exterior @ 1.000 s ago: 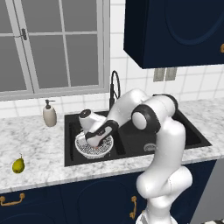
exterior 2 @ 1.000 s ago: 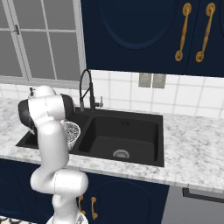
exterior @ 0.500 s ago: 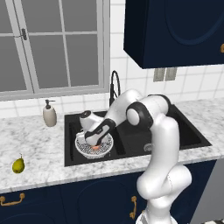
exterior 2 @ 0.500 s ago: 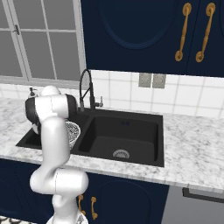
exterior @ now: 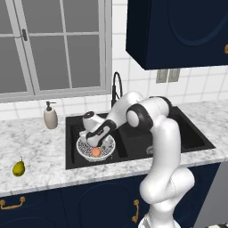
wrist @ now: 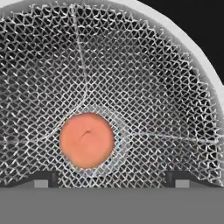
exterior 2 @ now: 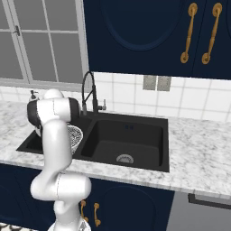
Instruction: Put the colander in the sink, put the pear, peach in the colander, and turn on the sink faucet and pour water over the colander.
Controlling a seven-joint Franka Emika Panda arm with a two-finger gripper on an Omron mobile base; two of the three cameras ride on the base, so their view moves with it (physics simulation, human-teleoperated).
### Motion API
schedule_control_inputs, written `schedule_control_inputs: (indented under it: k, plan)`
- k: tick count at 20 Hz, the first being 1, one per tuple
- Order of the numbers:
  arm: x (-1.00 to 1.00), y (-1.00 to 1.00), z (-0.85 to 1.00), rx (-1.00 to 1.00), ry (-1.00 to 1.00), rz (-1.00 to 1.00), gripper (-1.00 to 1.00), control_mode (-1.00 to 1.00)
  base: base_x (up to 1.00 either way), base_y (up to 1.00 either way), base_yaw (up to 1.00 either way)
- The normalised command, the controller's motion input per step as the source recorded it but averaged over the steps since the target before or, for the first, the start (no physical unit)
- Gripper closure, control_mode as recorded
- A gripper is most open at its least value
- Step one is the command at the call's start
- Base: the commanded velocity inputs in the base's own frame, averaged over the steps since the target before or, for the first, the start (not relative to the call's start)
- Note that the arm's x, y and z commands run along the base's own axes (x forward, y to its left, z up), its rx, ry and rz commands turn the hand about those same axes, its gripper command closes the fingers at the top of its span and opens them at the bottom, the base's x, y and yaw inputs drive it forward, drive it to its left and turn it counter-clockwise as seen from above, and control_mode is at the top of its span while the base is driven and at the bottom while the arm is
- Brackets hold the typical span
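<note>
Peach point(wrist: 86, 140) in the colander point(wrist: 144, 83), pear point(exterior: 18, 168) on the counter point(exterior: 35, 156).
We see the gripper point(wrist: 111, 179) spread open just above the peach, seemingly not touching it; the colander sits in the sink point(exterior: 133, 144).

The wide white round perforated colander point(exterior: 95, 148) sits upright in the left basin of the black rectangular double-basin sink point(exterior: 185, 133), with the small round orange-pink peach point(wrist: 86, 140) resting at its mesh bottom. The small yellow-green pear point(exterior: 18, 168) stands on the counter at the sink's 9 o'clock, well apart. The tall black gooseneck faucet point(exterior 2: 88, 92) rises at the sink's 12 o'clock edge.
</note>
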Motion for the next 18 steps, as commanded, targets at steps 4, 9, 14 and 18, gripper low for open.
schedule_control_inputs:
  k: [4,9,14,18]
  plan:
    - [-0.03,0.00,0.54,0.09,-0.08,-0.05,-1.00,-1.00,0.00,0.00,0.00]
    - [-0.43,-0.04,1.00,0.15,-0.04,0.00,-1.00,-1.00,0.00,0.00,0.00]
    - [-0.47,0.10,1.00,0.12,0.13,0.17,-1.00,-1.00,0.00,0.00,0.00]
    - [-0.39,0.57,0.94,0.09,0.29,0.27,-1.00,-1.00,0.00,0.00,0.00]
